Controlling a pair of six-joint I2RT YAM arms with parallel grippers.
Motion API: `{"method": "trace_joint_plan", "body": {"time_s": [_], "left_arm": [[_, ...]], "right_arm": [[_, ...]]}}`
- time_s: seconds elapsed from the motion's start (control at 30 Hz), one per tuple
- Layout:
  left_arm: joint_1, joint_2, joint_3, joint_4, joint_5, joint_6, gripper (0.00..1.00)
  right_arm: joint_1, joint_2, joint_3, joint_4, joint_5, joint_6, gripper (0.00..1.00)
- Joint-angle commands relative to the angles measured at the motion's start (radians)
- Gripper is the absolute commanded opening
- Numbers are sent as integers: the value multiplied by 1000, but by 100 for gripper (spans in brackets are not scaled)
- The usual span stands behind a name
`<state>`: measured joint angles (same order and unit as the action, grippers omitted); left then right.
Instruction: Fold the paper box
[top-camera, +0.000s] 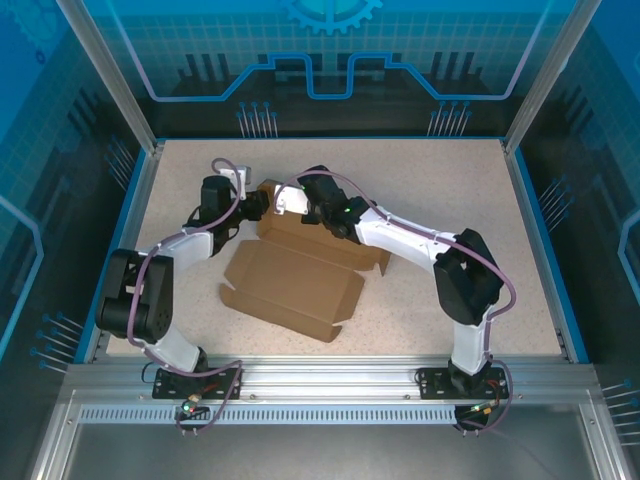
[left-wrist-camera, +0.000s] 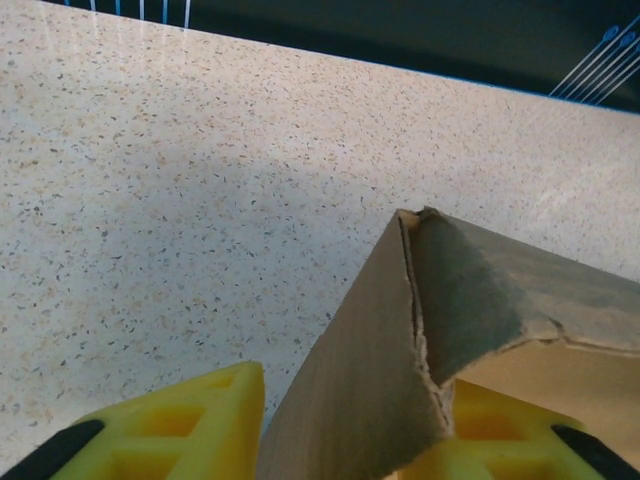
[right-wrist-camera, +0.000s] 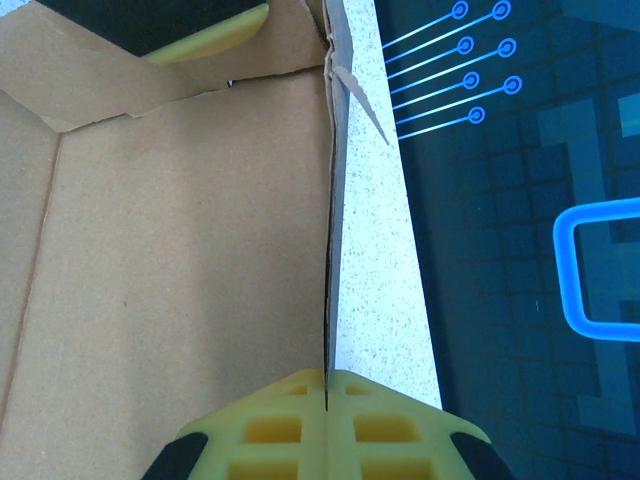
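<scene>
The paper box (top-camera: 290, 285) is a brown die-cut cardboard sheet lying mid-table, with its far wall (top-camera: 305, 228) raised. My left gripper (top-camera: 262, 206) is at that wall's left corner. In the left wrist view its yellow fingers (left-wrist-camera: 195, 425) flank the torn cardboard corner (left-wrist-camera: 400, 330), closing in on it. My right gripper (top-camera: 300, 205) is shut on the wall's top edge. In the right wrist view the wall (right-wrist-camera: 329, 220) runs edge-on into the pinched gripper (right-wrist-camera: 327, 378). The box floor (right-wrist-camera: 180, 230) lies to the left. A yellow finger (right-wrist-camera: 215, 30) of the left gripper pokes in at the far corner.
The speckled tabletop (top-camera: 450, 190) stretches around the box, with aluminium frame rails (top-camera: 330, 375) along the near edge. Blue-lit enclosure walls (top-camera: 330, 60) stand behind and to both sides.
</scene>
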<state>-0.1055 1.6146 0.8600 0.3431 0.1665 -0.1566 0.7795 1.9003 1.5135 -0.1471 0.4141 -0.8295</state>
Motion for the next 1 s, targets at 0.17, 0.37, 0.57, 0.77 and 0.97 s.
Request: {"method": "trace_joint_plan", "body": {"time_s": [0.17,0.37,0.57,0.77,0.97], "left_arm": [[-12,31,50,-28,-5,60,23],[-27,2,24,-8,-53,116,16],[-29,-34,-20,29,-83,167,7],[-29,-67,-60,37,-90,257,0],[-26,-95,-91,43,-111,344,0]], "right_arm": [[-2,19,40,-44,-8,13,0],[-1,19,45,-45,-1,16,0],[1,16,47,-48,-2,34,0],[3,9,54,-71,-10,74,2],[8,-6,62,-101,-26,122,12]]}}
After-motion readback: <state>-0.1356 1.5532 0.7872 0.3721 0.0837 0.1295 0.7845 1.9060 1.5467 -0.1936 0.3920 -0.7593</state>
